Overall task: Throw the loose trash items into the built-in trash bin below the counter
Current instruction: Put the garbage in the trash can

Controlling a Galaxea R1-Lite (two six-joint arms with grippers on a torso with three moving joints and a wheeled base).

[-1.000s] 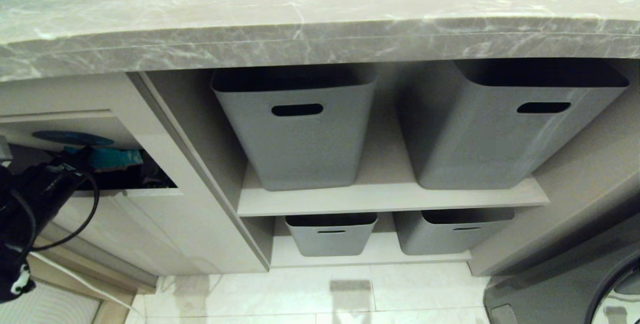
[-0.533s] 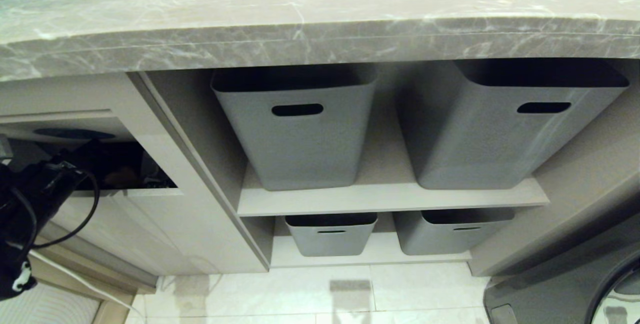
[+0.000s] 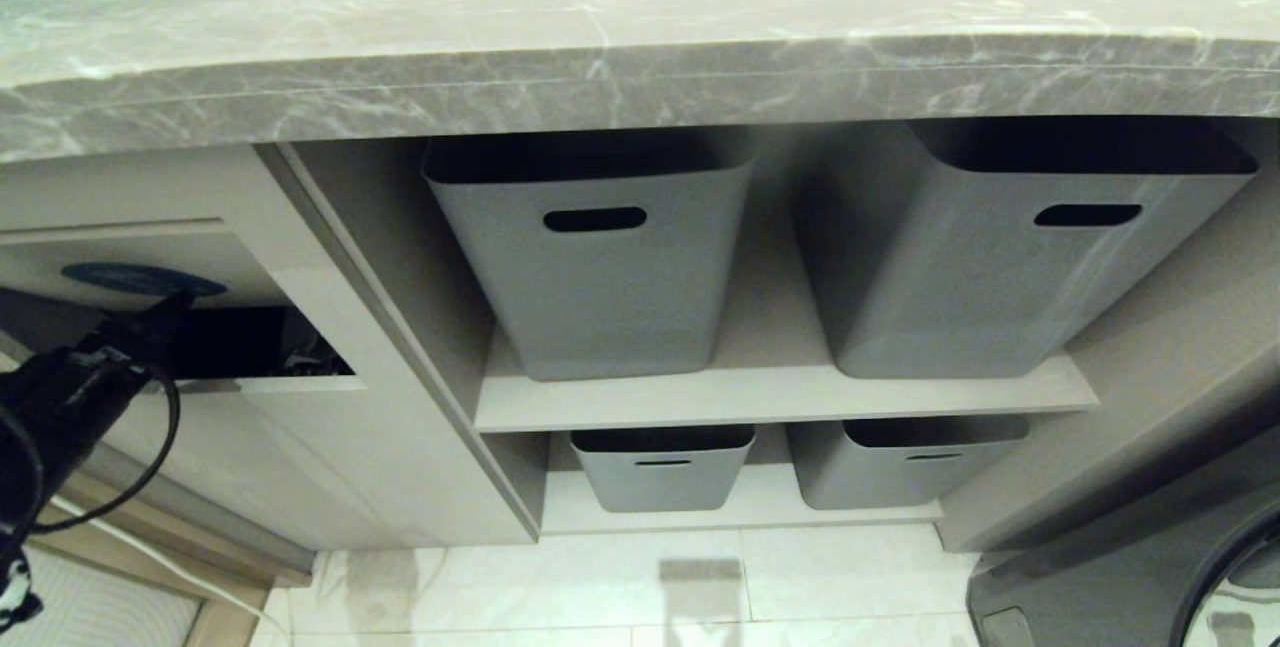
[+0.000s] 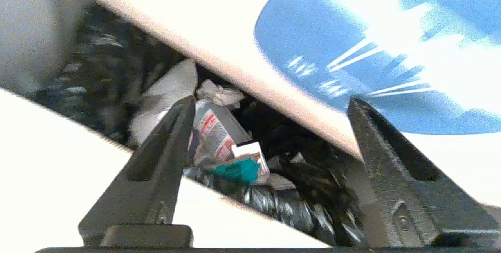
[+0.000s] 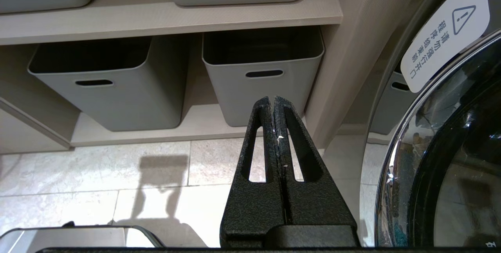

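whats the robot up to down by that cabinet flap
The robot is dropping trash into the built-in trash bin under the counter. Its left gripper is at the flap with the blue sticker, fingers spread and holding nothing. A teal wrapper lies inside the bin on the black liner, among other rubbish. The right gripper is shut and empty, parked low near the grey baskets and the floor.
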